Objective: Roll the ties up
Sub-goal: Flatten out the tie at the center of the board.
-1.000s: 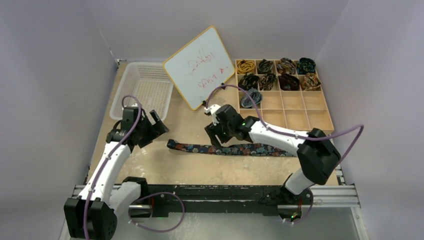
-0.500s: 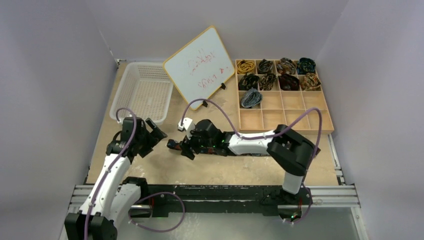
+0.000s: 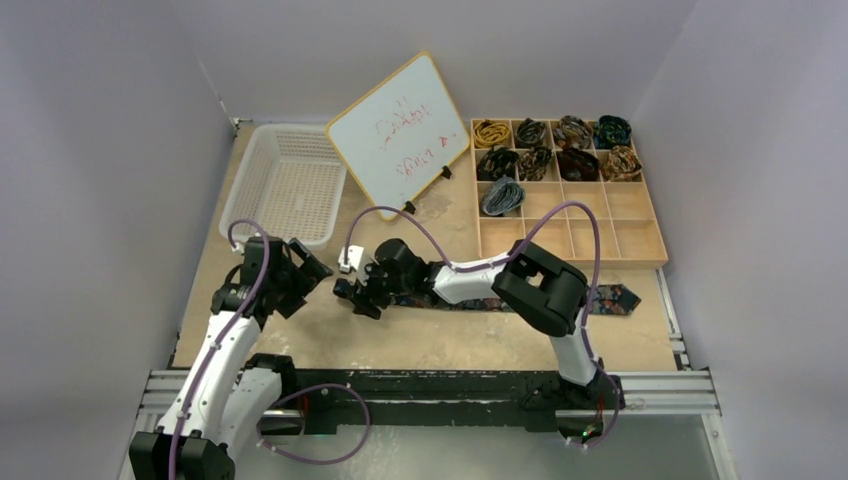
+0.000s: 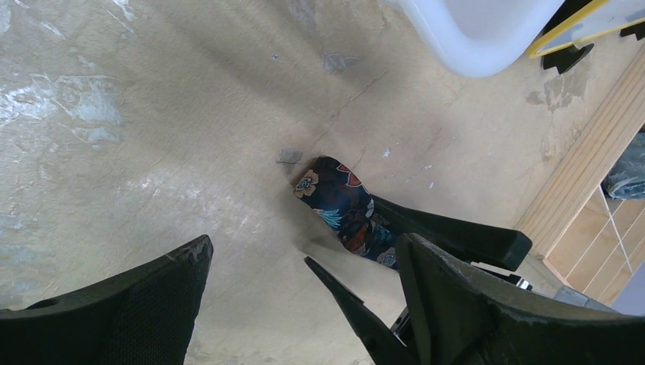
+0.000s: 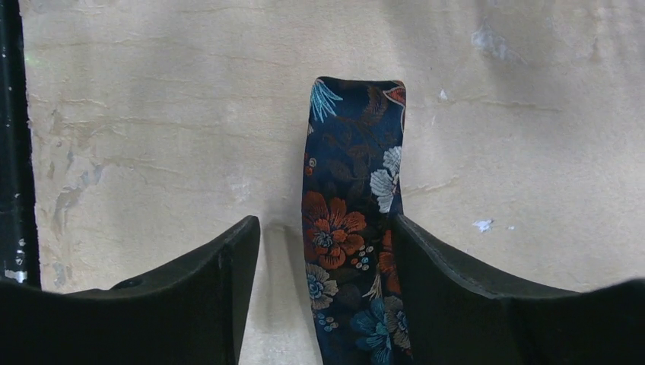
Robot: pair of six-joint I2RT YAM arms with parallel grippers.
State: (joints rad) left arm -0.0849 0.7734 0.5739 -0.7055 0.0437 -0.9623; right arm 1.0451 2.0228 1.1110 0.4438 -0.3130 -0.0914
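In the top view the right arm hides most of the flat floral tie (image 3: 612,298); only its wide end, right of centre, shows plainly. The right tool (image 5: 325,220) stands partly open astride the narrow tip, one finger at the cloth's edge and the other apart, clamping nothing. The left tool (image 4: 304,243) gapes wide and empty, just left of that tip. Bare desk (image 3: 330,332) lies below both. The basket (image 3: 285,180) and whiteboard (image 3: 400,135) stand above, and the compartment tray (image 3: 595,238) with coiled ties (image 3: 530,132) sits upper right.
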